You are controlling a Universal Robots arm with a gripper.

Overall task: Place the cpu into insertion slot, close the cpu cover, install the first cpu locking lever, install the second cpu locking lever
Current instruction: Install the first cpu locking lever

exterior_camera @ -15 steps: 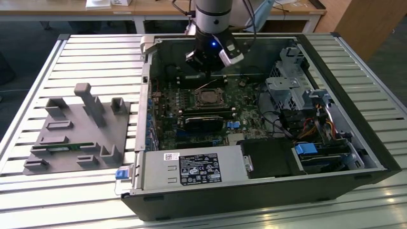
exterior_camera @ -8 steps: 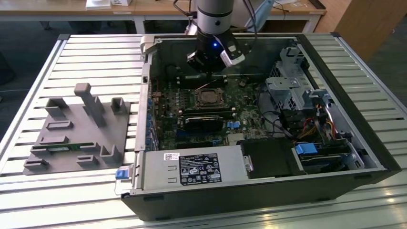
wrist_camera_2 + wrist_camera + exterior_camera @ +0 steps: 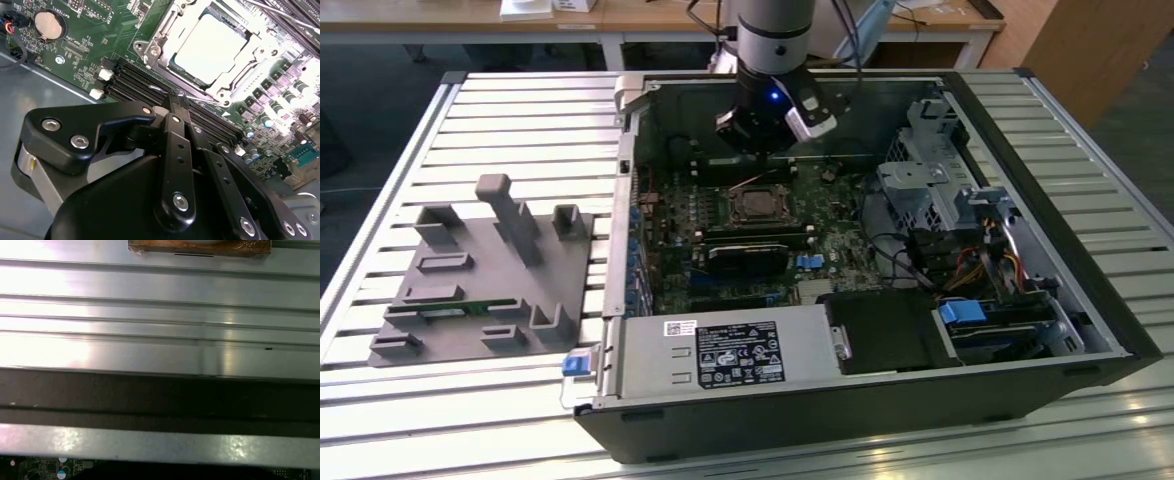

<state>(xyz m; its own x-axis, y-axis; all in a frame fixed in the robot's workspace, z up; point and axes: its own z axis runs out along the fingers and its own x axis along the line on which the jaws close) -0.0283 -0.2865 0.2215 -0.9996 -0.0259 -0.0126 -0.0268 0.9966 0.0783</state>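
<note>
1. The cpu point(image 3: 210, 47) is seen seated in the insertion slot point(image 3: 145, 50), ringed by the lowered cpu cover point(image 3: 167, 27), mid-board in the open computer case point(image 3: 854, 420).
2. The gripper point(image 3: 174, 101), fingers point(image 3: 175, 150) pressed together, is held over the memory slots point(image 3: 130, 80), just beside that slot.

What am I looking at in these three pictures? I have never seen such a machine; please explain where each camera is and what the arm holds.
This is one robot arm with a two-fingered hand, working inside an open computer case on a slatted metal table. The exterior view looks on from off the arm; both wrist views come from cameras riding on the arm. The hand is shut, holds nothing, and hovers near the insertion slot, where the cpu already lies. A grey parts holder sits at the exterior view's left.
</note>
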